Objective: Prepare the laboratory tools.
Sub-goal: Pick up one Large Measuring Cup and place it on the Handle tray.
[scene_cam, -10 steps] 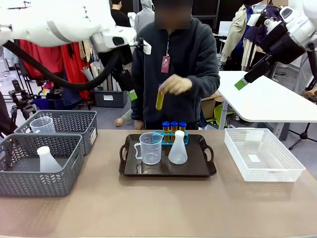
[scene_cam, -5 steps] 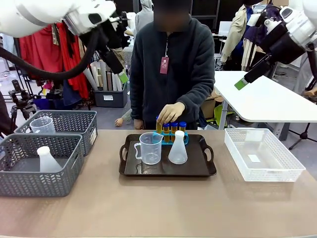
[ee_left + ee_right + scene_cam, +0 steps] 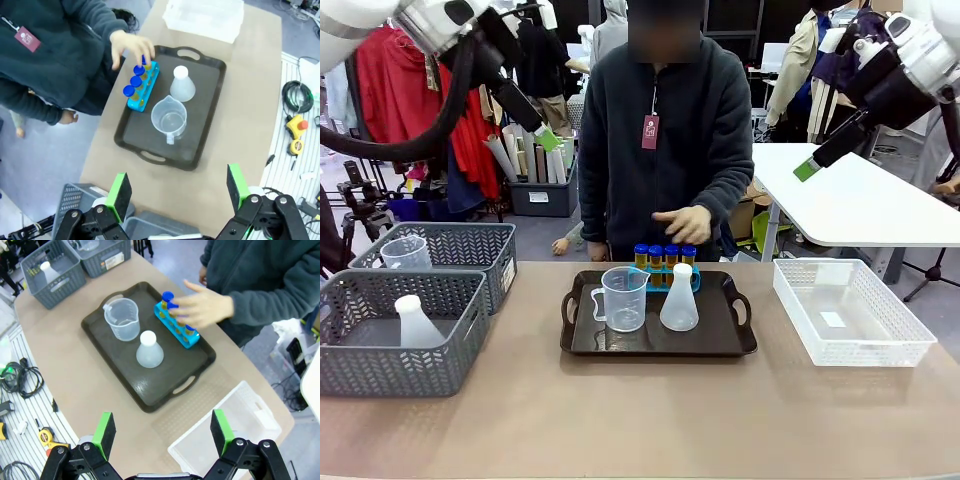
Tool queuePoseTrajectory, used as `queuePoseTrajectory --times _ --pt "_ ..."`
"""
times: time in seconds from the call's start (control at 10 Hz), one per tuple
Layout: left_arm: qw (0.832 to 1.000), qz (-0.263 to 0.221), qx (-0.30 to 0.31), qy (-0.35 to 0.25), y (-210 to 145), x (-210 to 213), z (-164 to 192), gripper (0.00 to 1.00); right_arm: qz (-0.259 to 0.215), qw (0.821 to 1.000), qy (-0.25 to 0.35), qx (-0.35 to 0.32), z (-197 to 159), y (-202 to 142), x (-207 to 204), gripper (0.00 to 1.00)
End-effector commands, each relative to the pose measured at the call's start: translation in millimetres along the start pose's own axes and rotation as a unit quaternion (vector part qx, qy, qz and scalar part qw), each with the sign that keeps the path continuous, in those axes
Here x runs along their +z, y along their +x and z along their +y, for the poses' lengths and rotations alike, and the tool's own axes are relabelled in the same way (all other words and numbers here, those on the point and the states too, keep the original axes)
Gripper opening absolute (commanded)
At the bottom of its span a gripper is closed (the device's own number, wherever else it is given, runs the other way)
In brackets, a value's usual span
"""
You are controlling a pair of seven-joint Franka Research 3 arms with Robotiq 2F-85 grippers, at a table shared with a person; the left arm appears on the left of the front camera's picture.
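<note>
On the worktop (image 3: pixel 620 420) we see a dark tray (image 3: pixel 658 342) holding a clear beaker (image 3: pixel 623 298), a white flask (image 3: pixel 679 298) and, at its far edge, a blue rack (image 3: pixel 143 86) with four blue-capped yellow tubes (image 3: pixel 664 256). A person's hand (image 3: pixel 685 224) hovers above them. Grey baskets (image 3: pixel 405 330) at left hold another flask and beaker. Both our left end effector (image 3: pixel 175 187) and right end effector (image 3: pixel 162 430) hang high, wide open, empty.

From above I see my right gripper (image 3: pixel 162 432), fingers spread wide with nothing between them, over a white basket, a dark tray (image 3: pixel 150 357) farther ahead. On the tray stand a measuring beaker (image 3: pixel 121 318), a conical flask (image 3: pixel 149 350) and a blue rack (image 3: pixel 178 327) of capped tubes (image 3: pixel 167 296), the person's hand (image 3: pixel 205 307) just above it.
</note>
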State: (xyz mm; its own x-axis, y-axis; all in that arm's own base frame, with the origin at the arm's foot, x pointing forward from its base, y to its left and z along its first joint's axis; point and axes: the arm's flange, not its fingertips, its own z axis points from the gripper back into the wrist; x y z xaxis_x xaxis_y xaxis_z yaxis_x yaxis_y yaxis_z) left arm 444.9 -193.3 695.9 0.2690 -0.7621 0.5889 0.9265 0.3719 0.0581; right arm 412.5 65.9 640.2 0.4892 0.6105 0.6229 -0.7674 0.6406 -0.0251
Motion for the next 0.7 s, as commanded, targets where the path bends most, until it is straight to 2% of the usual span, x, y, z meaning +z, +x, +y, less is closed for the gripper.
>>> queuePoseTrajectory --times 0.0,0.3,0.6 --pt "0.999 -0.012 -0.006 -0.032 -3.5 1.2 3.3 0.98 -0.003 1.0 0.001 0.001 -0.3 0.3 0.9 1.0" --pt "1.0 -0.009 -0.014 -0.005 -13.8 5.4 1.0 0.98 -0.003 1.0 0.001 0.001 -0.3 0.3 0.9 1.0" --pt "1.0 -0.006 -0.018 -0.006 -11.3 6.7 2.0 0.98 -0.003 1.0 0.001 0.001 -0.3 0.3 0.9 1.0"
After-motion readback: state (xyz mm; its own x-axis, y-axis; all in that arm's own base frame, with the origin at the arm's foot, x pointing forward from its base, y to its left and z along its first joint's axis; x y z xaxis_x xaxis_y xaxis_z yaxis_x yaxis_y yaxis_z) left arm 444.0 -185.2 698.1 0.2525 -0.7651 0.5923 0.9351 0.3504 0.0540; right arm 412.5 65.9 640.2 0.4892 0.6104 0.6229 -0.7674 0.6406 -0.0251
